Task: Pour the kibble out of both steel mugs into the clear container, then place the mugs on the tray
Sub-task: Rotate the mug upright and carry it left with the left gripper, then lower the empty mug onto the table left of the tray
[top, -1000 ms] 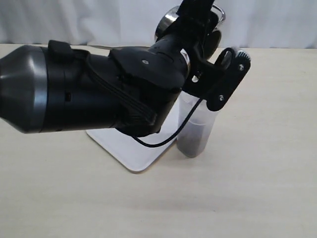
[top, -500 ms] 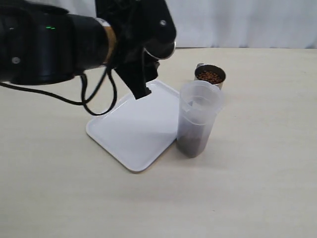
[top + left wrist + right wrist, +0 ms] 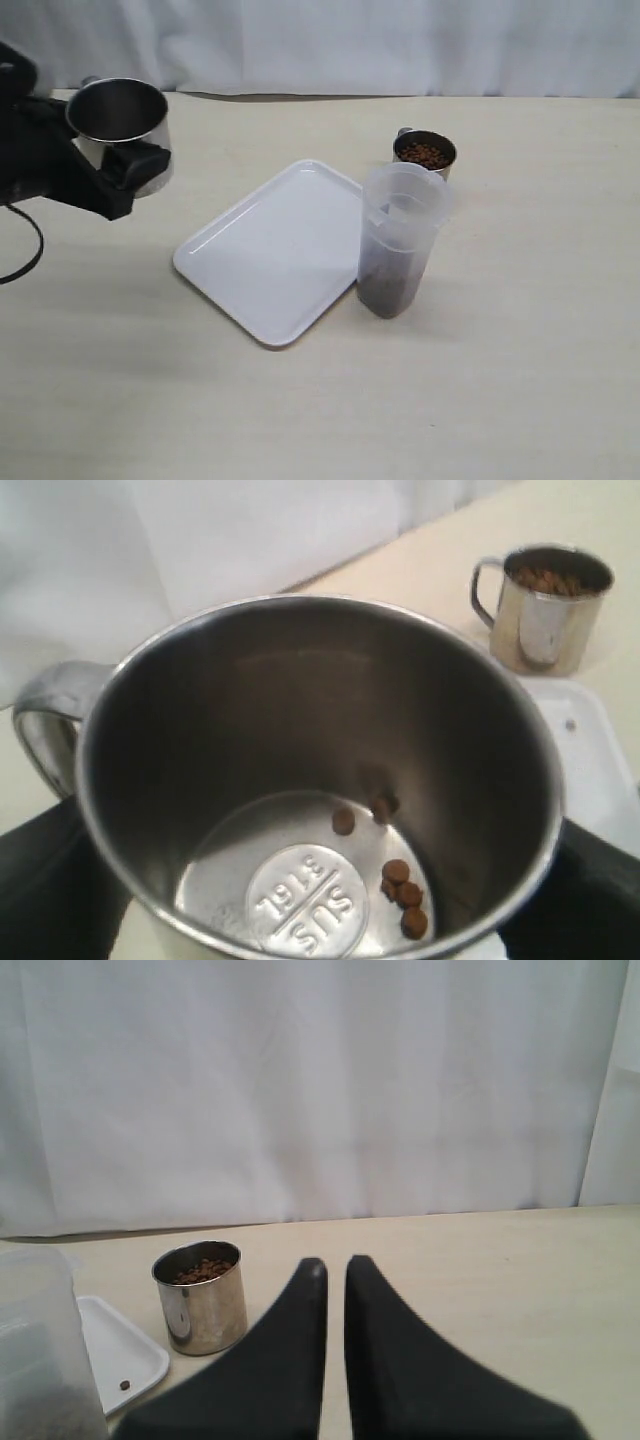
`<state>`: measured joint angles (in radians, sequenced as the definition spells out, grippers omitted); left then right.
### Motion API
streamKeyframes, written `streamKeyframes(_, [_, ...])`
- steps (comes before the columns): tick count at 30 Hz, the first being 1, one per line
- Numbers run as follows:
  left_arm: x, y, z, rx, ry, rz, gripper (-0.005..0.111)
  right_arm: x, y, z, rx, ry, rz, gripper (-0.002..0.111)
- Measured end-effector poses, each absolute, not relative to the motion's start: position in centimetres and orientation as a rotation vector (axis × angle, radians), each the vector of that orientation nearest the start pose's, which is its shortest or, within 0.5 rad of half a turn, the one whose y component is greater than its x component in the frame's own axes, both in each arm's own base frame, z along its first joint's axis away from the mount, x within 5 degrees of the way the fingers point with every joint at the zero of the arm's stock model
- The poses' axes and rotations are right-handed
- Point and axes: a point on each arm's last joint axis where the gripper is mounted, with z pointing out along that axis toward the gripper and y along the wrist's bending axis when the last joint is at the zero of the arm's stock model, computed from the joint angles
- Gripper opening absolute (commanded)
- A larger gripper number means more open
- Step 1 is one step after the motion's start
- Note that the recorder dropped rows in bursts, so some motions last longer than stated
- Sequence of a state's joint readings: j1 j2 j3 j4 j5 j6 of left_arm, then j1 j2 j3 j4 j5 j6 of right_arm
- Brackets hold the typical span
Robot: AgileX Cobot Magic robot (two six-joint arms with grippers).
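Observation:
My left gripper (image 3: 122, 160) is shut on one steel mug (image 3: 118, 115) and holds it upright above the table at the far left, left of the tray. In the left wrist view this mug (image 3: 320, 780) holds only a few kibble pellets (image 3: 400, 895), with black fingers (image 3: 45, 880) on either side. The second steel mug (image 3: 425, 155), full of kibble, stands behind the clear container (image 3: 400, 235). The container has a dark layer of kibble (image 3: 388, 290) at its bottom. The white tray (image 3: 270, 250) lies bare beside it. My right gripper (image 3: 335, 1265) is shut and empty, well away from the full mug (image 3: 200, 1295).
A white curtain (image 3: 350, 45) backs the beige table (image 3: 500, 380). One stray pellet (image 3: 124, 1385) lies on the tray's corner (image 3: 110, 1345). The container (image 3: 40, 1350) touches the tray's right edge. My right arm is out of the exterior view.
The left arm, which was over the container with its mug a second ago, has swung away to the far left. The mug now sits upright in the gripper.

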<state>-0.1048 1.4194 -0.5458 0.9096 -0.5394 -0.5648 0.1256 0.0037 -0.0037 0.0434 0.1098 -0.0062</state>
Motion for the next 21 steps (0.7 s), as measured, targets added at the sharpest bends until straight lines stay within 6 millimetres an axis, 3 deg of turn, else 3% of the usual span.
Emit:
streamKeyframes(7, [25.1,-4.4,18.2,0.508,1.839,-0.328,0.0,5.6,0.8,20.4,-0.074,1.593,0.13,0.005])
streamKeyframes(17, [26.4,-3.9,9.8,0.501,2.052,-0.304,0.0,5.6,0.8,20.4,-0.074,1.593,0.13,0.005])
streamKeyframes(21, [26.5,-4.0,8.1,0.499,2.04,-0.317,0.0,5.6,0.8,20.4,-0.074,1.593,0.13,0.005])
